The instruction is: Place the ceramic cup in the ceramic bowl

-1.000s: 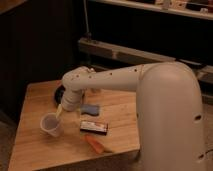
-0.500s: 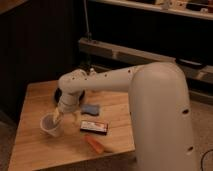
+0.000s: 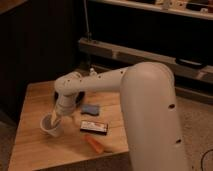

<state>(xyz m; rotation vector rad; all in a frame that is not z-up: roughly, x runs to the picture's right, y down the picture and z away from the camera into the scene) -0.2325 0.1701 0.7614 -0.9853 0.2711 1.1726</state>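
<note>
White robot arm (image 3: pixel 145 100) reaches from the right across the wooden table (image 3: pixel 33 102). Compared with a second ago, its wrist is lower and further left, and the gripper (image 3: pixel 56 118) has come down from above the table to the rim of the ceramic cup (image 3: pixel 48 128). The cup has stayed in much the same place, upright near the table's front left corner. The gripper now meets the cup at the right side of the rim, its tip overlapping the cup's mouth. Whether it is open or closed on the cup cannot be told from this view. To the right of the cup, apart from it, lie a blue pad (image 3: pixel 91 109), a flat black box (image 3: pixel 95 127) and an orange item (image 3: pixel 95 145); none of them has moved.
</note>
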